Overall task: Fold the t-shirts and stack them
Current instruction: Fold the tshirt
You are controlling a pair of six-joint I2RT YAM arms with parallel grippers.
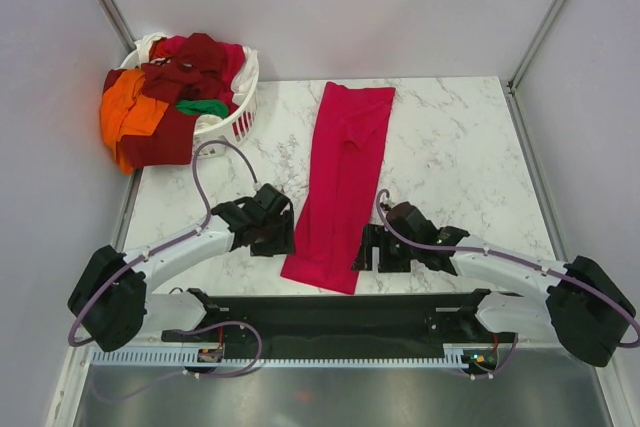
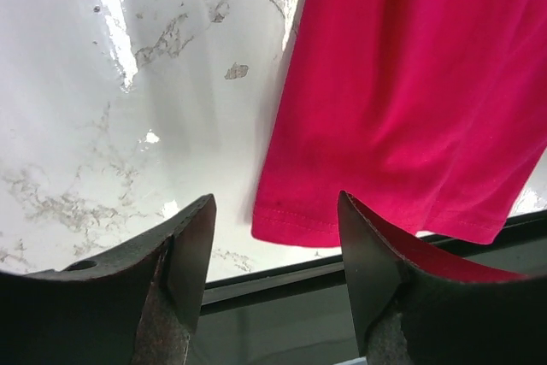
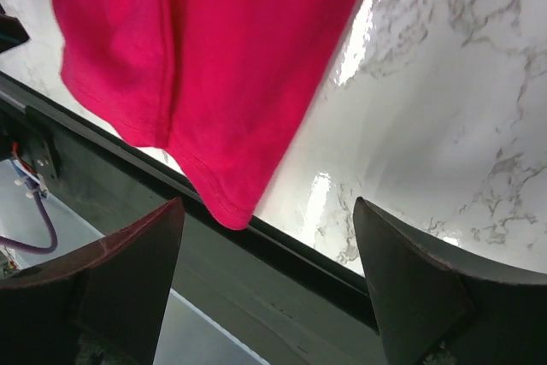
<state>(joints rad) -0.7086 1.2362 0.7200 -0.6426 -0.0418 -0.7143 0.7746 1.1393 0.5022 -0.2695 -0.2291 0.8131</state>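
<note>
The bright crimson-pink t-shirt [image 1: 340,177], folded lengthwise into a long strip, lies flat on the white marbled surface [image 1: 460,147] with its near hem between the two end effectors. The left end effector [image 2: 275,211] stands partly open with nothing in it. One hem corner sits just ahead of its gap, toward its left finger. The right end effector [image 3: 269,211] gapes wide and also holds nothing. The other hem corner, a rounded doubled lobe, lies ahead and toward its left finger.

The step looks to be taking both near corners for a crosswise fold. To do it well, each end effector should come down over its own corner and get one finger under every layer. It should close on the stitched hem rather than the loose middle, and both should lift evenly so the strip does not skew.

The cloth is a matt, limp knit. The surface is hard and glossy, so the cloth may slide. Well beyond the left end effector, a white slotted plastic basket [image 1: 240,117] holds crumpled maroon, orange and green shirts [image 1: 190,67].
</note>
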